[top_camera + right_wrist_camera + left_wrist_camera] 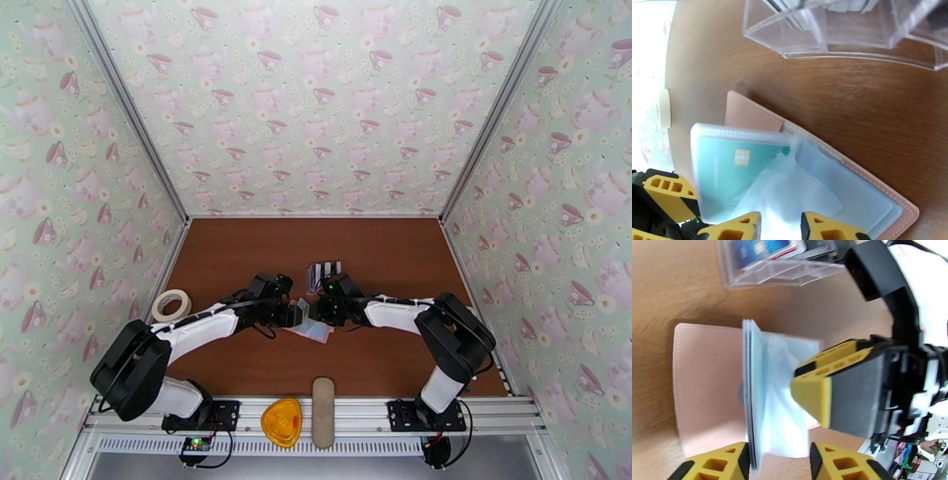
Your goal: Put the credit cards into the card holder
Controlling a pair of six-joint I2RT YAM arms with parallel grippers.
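Both arms folded inward, left gripper point(295, 314) and right gripper point(319, 309) nearly tip to tip

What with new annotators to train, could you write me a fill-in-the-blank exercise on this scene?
1. The open card holder has a pale ____ cover.
2. The teal card sleeved inside it bears a gold ____.
3. The pale ring on the left side of the table is a roll of ____.

Missing words: pink; chip; tape.
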